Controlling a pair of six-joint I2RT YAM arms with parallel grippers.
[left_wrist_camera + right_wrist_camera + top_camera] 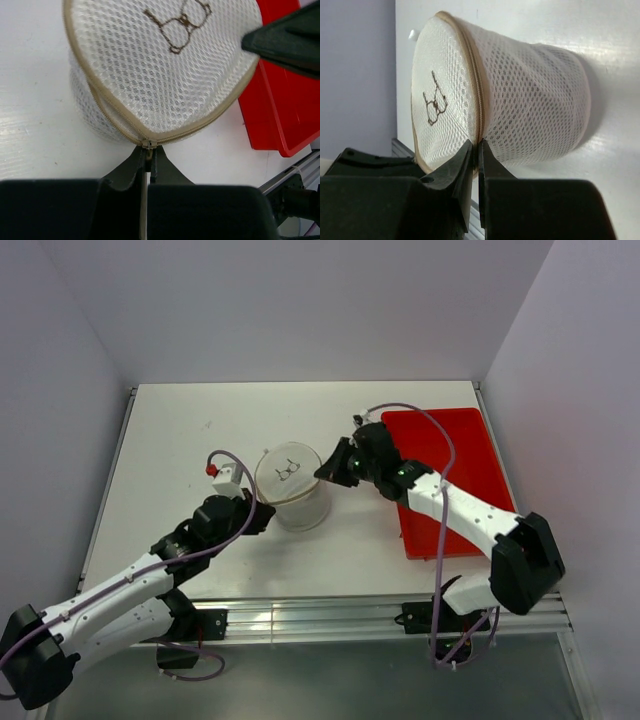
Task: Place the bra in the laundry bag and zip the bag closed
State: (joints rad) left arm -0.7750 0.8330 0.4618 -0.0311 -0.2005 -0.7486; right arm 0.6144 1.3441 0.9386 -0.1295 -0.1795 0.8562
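Left wrist view: left gripper (149, 158) is pinching the zipper pull (147, 144), right gripper (476, 150) is pinching the edge of the laundry bag (530, 95); zipping is needing a slow, steady pull

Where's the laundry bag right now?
In the top view the laundry bag stands between the left gripper and the right gripper, both touching it, just left of the red tray.

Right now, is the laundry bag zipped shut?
Not fully: on the laundry bag, the zipper slider sits mid-rim, tape joined on one side, apparently parted on the other.
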